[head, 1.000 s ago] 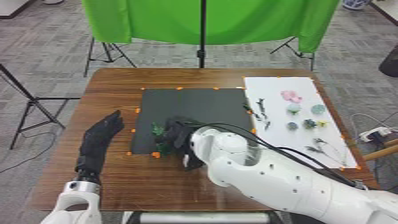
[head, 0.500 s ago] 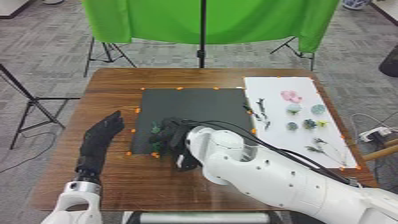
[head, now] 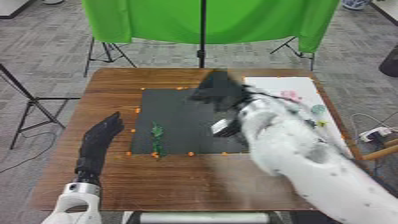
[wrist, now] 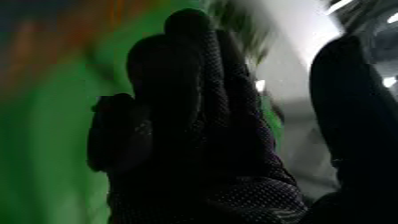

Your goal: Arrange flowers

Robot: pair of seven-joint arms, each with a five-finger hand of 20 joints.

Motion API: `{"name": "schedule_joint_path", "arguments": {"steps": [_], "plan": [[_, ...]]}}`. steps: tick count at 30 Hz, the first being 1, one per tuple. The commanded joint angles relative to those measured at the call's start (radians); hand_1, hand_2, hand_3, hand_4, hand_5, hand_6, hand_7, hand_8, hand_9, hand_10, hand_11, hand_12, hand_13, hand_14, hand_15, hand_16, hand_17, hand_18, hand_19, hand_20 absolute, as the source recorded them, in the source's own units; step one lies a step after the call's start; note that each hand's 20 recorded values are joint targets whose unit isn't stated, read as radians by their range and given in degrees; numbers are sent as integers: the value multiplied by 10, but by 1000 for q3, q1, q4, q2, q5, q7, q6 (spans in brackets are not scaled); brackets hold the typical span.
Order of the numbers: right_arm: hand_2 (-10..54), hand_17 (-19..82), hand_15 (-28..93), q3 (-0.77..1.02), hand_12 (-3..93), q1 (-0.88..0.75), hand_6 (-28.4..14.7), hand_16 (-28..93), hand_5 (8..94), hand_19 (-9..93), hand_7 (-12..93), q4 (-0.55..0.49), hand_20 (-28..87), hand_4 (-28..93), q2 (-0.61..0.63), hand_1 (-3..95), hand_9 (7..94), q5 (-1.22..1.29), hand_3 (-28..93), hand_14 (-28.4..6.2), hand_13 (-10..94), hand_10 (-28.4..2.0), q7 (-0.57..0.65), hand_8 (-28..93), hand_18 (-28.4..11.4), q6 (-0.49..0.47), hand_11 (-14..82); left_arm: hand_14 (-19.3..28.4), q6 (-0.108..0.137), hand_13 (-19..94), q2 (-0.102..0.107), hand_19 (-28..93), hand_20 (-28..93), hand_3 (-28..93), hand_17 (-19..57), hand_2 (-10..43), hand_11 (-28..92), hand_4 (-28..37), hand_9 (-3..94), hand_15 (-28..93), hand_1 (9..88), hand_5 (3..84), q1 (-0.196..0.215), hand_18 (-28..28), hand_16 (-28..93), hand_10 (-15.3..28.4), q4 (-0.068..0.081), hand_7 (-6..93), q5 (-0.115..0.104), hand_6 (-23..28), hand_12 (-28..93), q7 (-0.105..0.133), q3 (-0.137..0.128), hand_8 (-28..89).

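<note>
Near the black mat [head: 188, 132]'s left edge, we'd gently pinch the probably light, bendy sprig [head: 157, 134] mid-stem; our left robot hand, straight-fingered, seems empty.

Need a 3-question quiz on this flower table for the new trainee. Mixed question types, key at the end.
1. Multiple choice: where does the green sprig lie?
a) on the white sheet
b) on the black sheet
c) in the left hand

2. True or false: the pink flower lies on the white sheet.

3. Short answer: in the head view, which hand shows across the far edge of the black sheet?

Key: 1. b; 2. true; 3. the right hand
</note>
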Motion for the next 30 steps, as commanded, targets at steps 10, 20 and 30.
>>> {"name": "schedule_joint_path", "arguments": {"steps": [10, 20, 30], "plan": [[-95, 495, 627, 984, 275, -871, -66, 321, 588, 930, 109, -17, 520, -180, 281, 338, 598, -194, 583, -119, 719, -190, 160, -27, -190, -291, 172, 160, -6, 288, -8, 43, 161, 645, 26, -19, 110, -263, 379, 148, 237, 415, 23, 128, 32, 119, -11, 86, 9, 36, 139, -19, -19, -50], [-95, 491, 634, 1008, 267, -960, -54, 311, 615, 932, 116, 40, 510, -245, 263, 342, 629, -204, 591, -114, 728, -174, 161, -36, -191, -300, 173, 160, -6, 288, -9, 42, 161, 644, 26, -19, 109, -259, 378, 147, 240, 413, 24, 128, 32, 119, -15, 87, 15, 36, 139, -19, -20, -51], [-95, 501, 640, 1021, 266, -1032, -53, 310, 633, 932, 120, -14, 521, -257, 211, 332, 649, -173, 594, -107, 738, -174, 143, -40, -188, -163, 180, 160, -9, 289, -11, 43, 161, 645, 26, -21, 108, -258, 379, 148, 241, 413, 25, 128, 33, 119, -12, 87, 13, 35, 139, -26, -19, -51]]}}
